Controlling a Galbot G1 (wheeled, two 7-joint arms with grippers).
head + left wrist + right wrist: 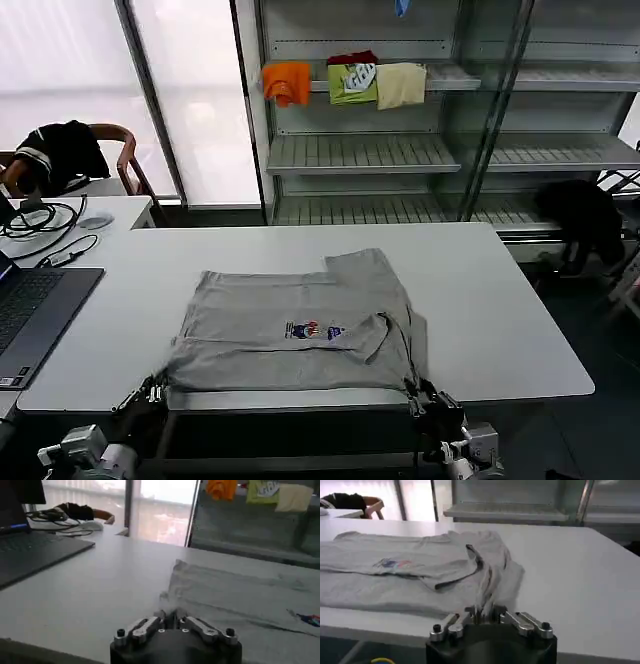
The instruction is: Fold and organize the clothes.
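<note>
A light grey shirt point(300, 325) lies partly folded on the white table point(500, 300), its small multicoloured chest print point(313, 330) facing up. At the table's front edge, my left gripper point(150, 392) is shut on the shirt's near left corner point(167, 600). My right gripper point(420, 393) is shut on the near right corner, and the fabric point(485, 597) runs up from between its fingers. In the left wrist view the left gripper point(170, 614) has its fingers together at the cloth edge. The right wrist view shows the right gripper point(482, 611) pinching bunched cloth.
A laptop point(30, 315) and cables point(45, 225) sit at the table's left end. Behind stand metal shelves point(365, 150) with orange, green and cream folded garments point(345, 82). A chair with a black garment point(60, 150) is back left. Bare table surface stretches right of the shirt.
</note>
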